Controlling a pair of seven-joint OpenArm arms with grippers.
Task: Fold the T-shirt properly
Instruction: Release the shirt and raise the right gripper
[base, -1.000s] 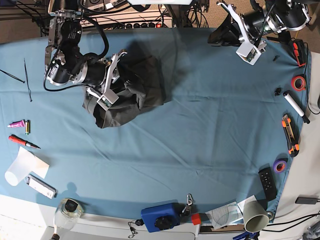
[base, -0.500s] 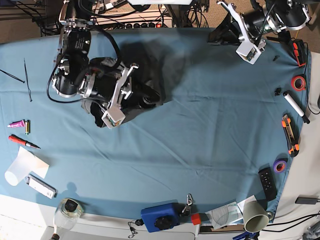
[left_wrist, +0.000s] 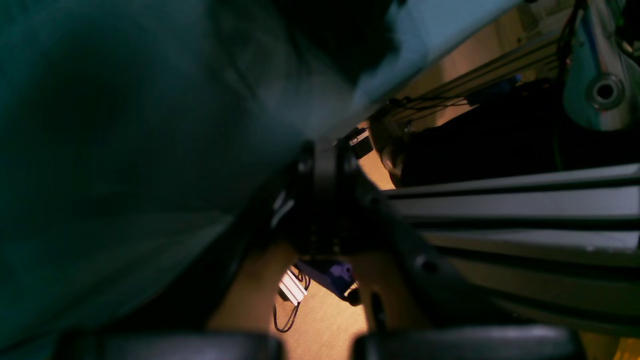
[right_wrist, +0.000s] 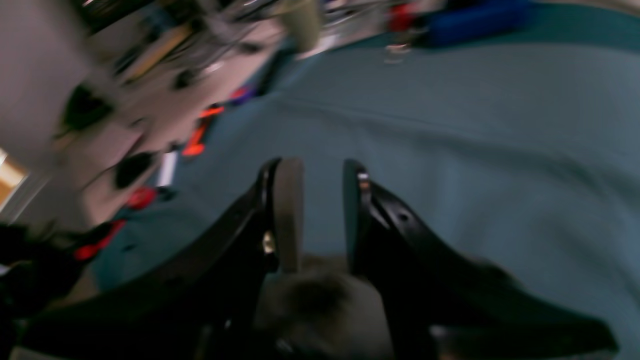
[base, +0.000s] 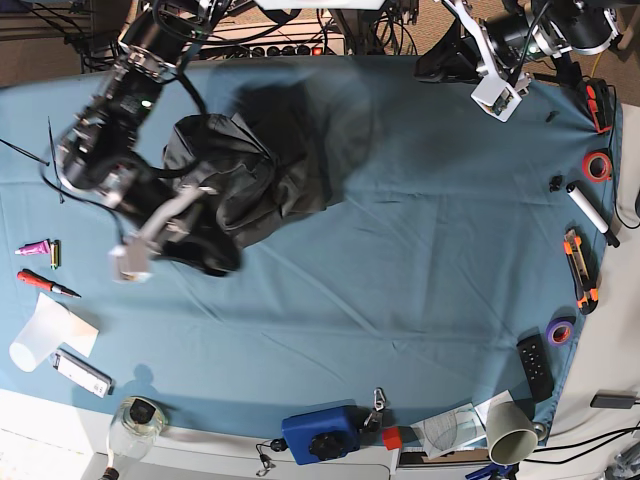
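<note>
Charcoal cotton, bunched and creased, is what the base view shows: the T-shirt (base: 250, 180) lies in a crumpled heap on the blue tablecloth (base: 420, 260), toward the far left of the table. The right gripper (base: 200, 245) sits blurred over the heap's near edge, so from here I cannot tell whether cloth is between its jaws. The left gripper (base: 497, 95) is parked at the far right corner, well apart from the shirt.

From the left wrist view dark cloth, frame rails and floor show; that claw itself is in sight too, and I take it as clenched on nothing.

From the right wrist view the right gripper (right_wrist: 322, 210) has its 2 jaws parted with a clear gap, tablecloth visible between the pads (right_wrist: 289, 210); grey fabric sits low at their base, not pinched.

Judging by the folds, the shirt is light, limp and shapeless, neither fragile nor slippery. A hem corner or shoulder seam looks the best hold.
</note>
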